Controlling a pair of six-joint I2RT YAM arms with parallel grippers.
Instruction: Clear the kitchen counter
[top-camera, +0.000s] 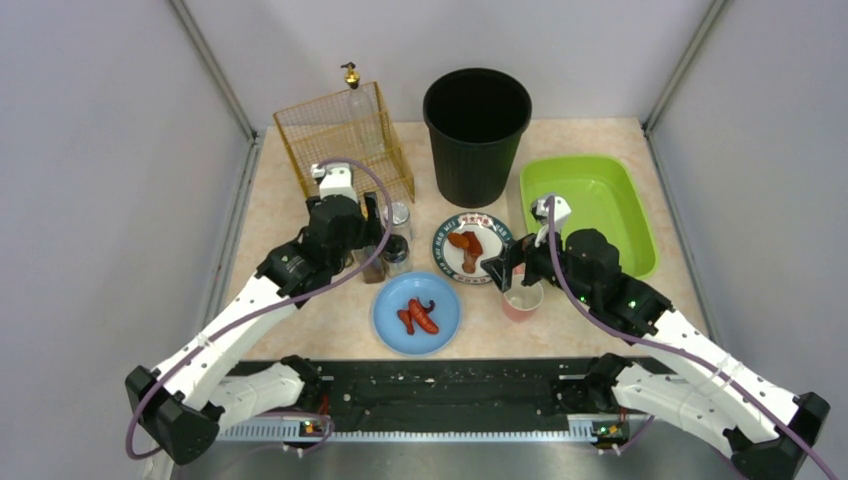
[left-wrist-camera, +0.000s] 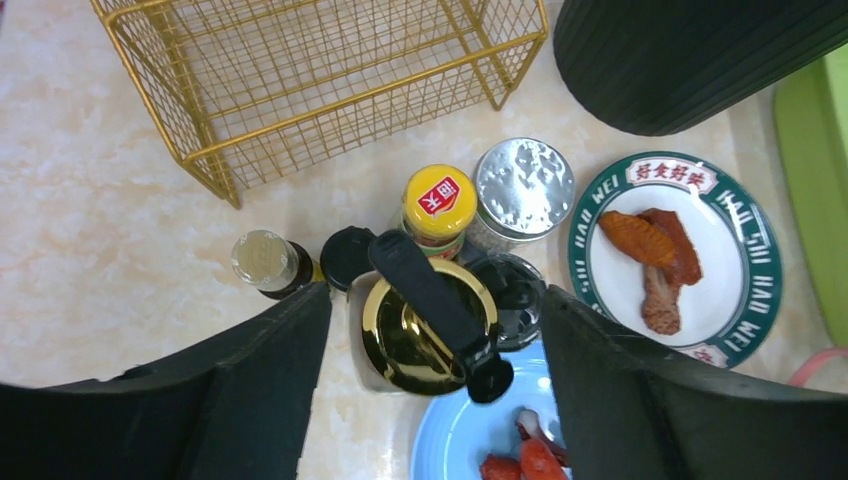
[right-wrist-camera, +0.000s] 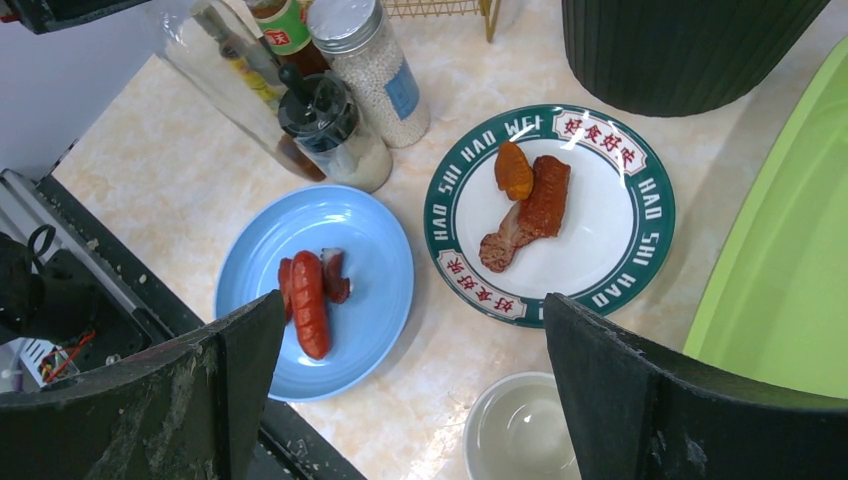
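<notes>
The kitchen counter (top-camera: 290, 200) is beige marble-patterned. My left gripper (top-camera: 380, 240) is open and empty; in the left wrist view (left-wrist-camera: 437, 300) its jaws straddle a gold-lidded dispenser bottle (left-wrist-camera: 400, 340) in a cluster of several condiment jars (top-camera: 398, 213). My right gripper (top-camera: 512, 270) is open and empty; in the right wrist view (right-wrist-camera: 412, 305) it hovers above bare counter and a pink cup (top-camera: 522, 298) with a white inside (right-wrist-camera: 520, 430). A blue plate (top-camera: 392, 300) holds sausages (right-wrist-camera: 308, 300). A green-rimmed plate (top-camera: 472, 222) holds meat pieces (right-wrist-camera: 530, 205).
A gold wire basket (top-camera: 345, 140) stands back left with a pump bottle (top-camera: 352, 85) at its far side. A black bin (top-camera: 476, 130) stands back centre. A lime-green tray (top-camera: 590, 200) lies right. A black rail (top-camera: 450, 385) runs along the near edge.
</notes>
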